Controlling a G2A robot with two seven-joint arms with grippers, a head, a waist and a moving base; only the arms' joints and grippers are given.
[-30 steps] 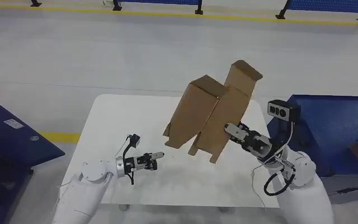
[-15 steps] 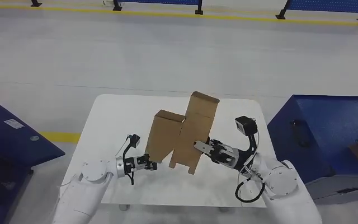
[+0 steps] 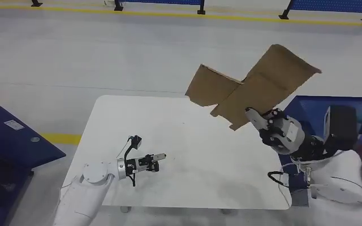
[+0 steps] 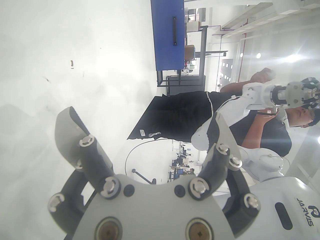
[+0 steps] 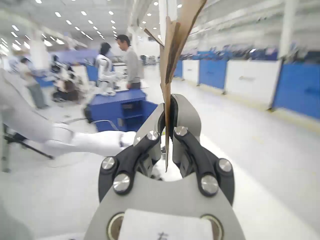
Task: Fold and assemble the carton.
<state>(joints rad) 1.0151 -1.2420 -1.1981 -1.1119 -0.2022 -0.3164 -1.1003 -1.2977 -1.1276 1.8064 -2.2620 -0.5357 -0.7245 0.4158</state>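
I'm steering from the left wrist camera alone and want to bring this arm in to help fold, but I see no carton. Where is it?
Observer: The carton is up in the air above the far right corner of the table, clear of the tabletop.
Operator: Is anything holding it?
Observer: Yes, the right pincer is shut on its lower edge, and the cardboard looks flat, not yet opened into a box.
Operator: How does my pincer sit relative to it?
Observer: The left pincer hovers low over the table's near left part, well apart from the carton.
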